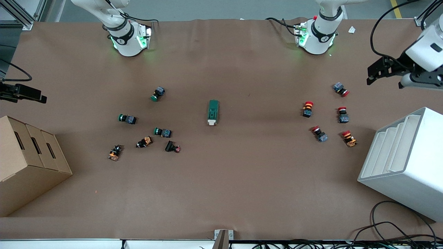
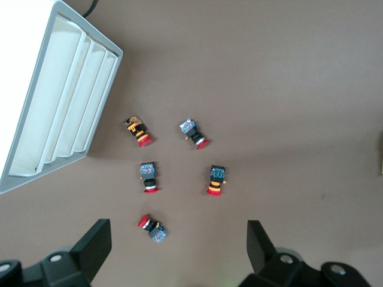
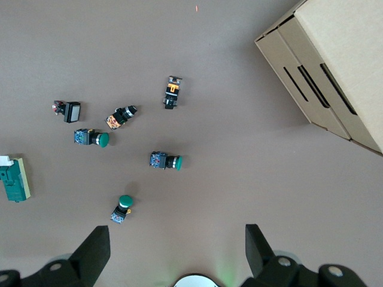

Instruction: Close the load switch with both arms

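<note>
The load switch [image 1: 213,112] is a dark-green block with a white lever piece at the end nearer the front camera. It lies alone at the middle of the table. It also shows at the edge of the right wrist view [image 3: 13,179]. My left gripper [image 1: 375,74] hangs open and empty over the left arm's end of the table, above the red push-buttons [image 2: 152,228]. Its fingers [image 2: 96,245] stand wide apart. My right gripper [image 1: 34,94] hangs open and empty over the right arm's end, above the green push-buttons [image 3: 122,208]. Its fingers [image 3: 96,251] are wide apart too.
Several red push-buttons [image 1: 308,109] lie toward the left arm's end, beside a white slotted rack [image 1: 405,162]. Several green and dark push-buttons [image 1: 162,132] lie toward the right arm's end, beside a cardboard box [image 1: 27,162]. Cables [image 1: 387,228] lie near the rack.
</note>
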